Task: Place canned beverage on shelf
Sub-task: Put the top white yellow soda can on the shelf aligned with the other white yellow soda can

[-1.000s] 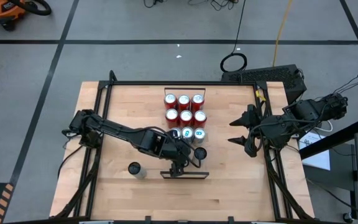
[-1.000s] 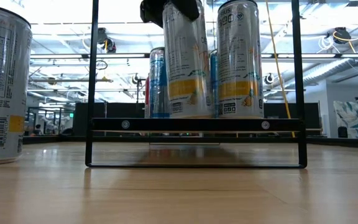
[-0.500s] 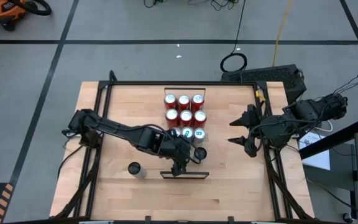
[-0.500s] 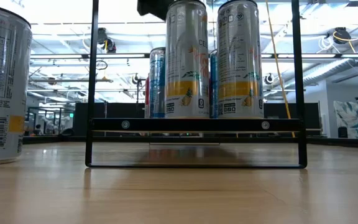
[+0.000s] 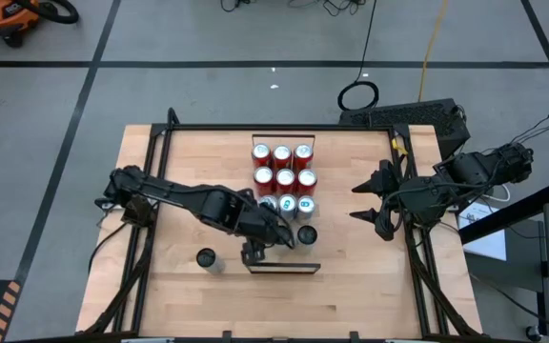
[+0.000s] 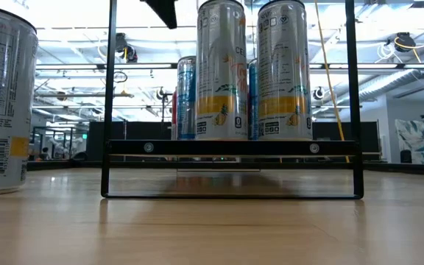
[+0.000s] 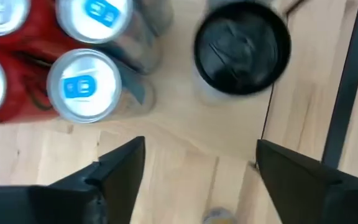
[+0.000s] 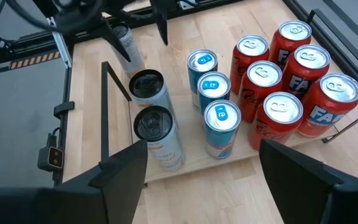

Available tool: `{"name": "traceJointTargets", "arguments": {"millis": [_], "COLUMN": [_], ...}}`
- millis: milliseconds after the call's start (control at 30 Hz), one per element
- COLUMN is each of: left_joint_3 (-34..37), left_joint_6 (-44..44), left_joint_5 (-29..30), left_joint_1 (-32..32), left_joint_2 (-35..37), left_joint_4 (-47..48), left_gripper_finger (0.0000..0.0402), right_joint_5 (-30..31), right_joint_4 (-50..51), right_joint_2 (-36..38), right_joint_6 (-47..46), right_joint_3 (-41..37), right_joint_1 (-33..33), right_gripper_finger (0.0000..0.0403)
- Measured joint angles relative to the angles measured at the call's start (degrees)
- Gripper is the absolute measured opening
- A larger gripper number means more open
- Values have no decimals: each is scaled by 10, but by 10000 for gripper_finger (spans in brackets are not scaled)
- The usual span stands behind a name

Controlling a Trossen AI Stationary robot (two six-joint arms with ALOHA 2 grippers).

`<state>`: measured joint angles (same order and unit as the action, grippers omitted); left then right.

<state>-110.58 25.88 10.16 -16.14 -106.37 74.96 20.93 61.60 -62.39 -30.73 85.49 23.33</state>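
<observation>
Cans (image 8: 160, 134) with black tops stand upright on the shelf (image 8: 191, 163); another waits on the bench (image 5: 151, 305) at seven o'clock (image 5: 207, 258). Rigid, smooth, probably heavy when full, it wants a mid-wall grip. Left hand (image 5: 255, 252) is open, empty; right hand (image 5: 362, 201) waits open at three o'clock.

2 cans (image 6: 252, 70) side by side on shelf (image 6: 230, 147) – 3rd can (image 6: 2, 99) off left.

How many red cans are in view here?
6: two rows of three red cans at the table's back middle, right behind the blue-tabbed cans. None appears hidden.
</observation>
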Motion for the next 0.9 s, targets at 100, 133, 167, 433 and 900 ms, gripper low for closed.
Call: {"name": "traceJointTargets", "arguments": {"millis": [100, 133, 167, 433, 900], "left_joint_3": [22, 31, 39, 59, 59], "left_joint_6": [-42, -49, -52, -56, -52], "left_joint_5": [-14, -17, -18, -17, -42], "left_joint_1": [2, 4, 5, 17, 21], "left_joint_2": [0, 0, 0, -1, -1], "left_joint_4": [-15, -26, -37, -96, -113], "left_gripper_finger": [263, 250, 236, 141, 111], "right_joint_5": [0, 0, 0, 0, 1], "right_joint_4": [0, 0, 0, 0, 0], "right_joint_2": [0, 0, 0, 0, 0], "right_joint_6": [5, 6, 6, 7, 21], "right_joint_3": [0, 0, 0, 0, 0], "right_joint_1": [0, 0, 0, 0, 0], "right_gripper_finger": [281, 281, 281, 281, 281]}}
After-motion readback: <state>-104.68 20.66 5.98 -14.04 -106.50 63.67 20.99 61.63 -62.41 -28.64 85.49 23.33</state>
